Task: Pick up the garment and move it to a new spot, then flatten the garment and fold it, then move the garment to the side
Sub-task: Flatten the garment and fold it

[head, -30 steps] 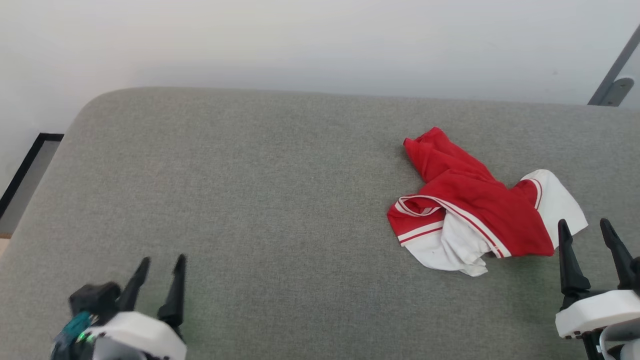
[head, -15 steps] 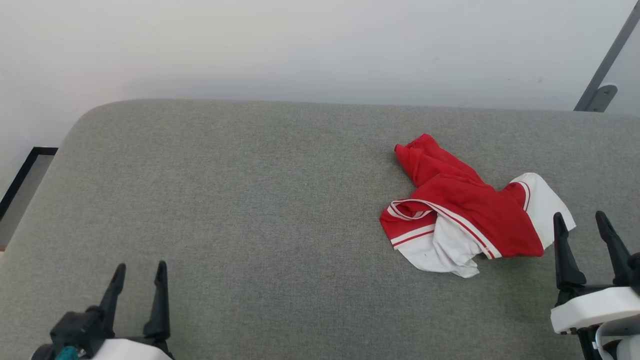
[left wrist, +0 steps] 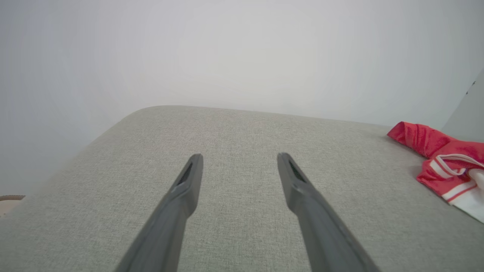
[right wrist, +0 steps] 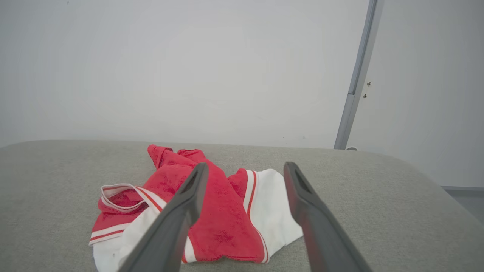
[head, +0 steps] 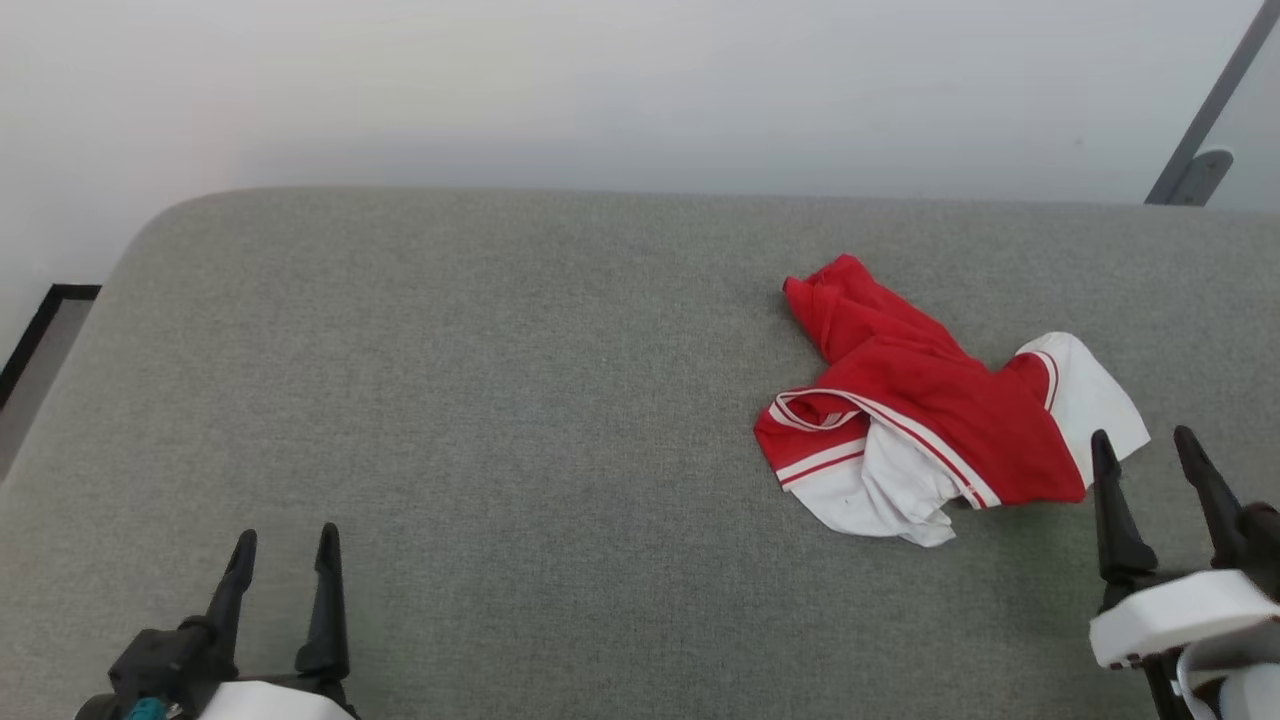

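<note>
A soft red short-sleeved shirt with white sleeves and red-and-white striped trim (head: 920, 420) lies crumpled in a loose heap on the right half of a grey woven-fabric padded surface with rounded corners (head: 500, 400). One red end of the shirt bunches toward the pale wall (head: 600, 80). A white sleeve spreads out at the heap's right side, and another white part is folded under at the near edge. The right gripper (head: 1142, 436), with two long dark fingers on a white body, hovers at the lower right with its jaws spread wide and nothing between them. Its fingertips are just beside the right-hand white sleeve, but they do not touch it. From the right wrist, that gripper (right wrist: 246, 165) points at the shirt (right wrist: 227, 219), which lies right in front of its fingers. The left gripper (head: 286, 537) is at the lower left, well apart from the shirt, jaws likewise spread and empty. In its own wrist view it (left wrist: 239, 156) is over bare grey fabric, with the shirt (left wrist: 446, 162) at the far right edge. A slanted grey metal strip (head: 1200, 130) runs down the wall at the upper right.
</note>
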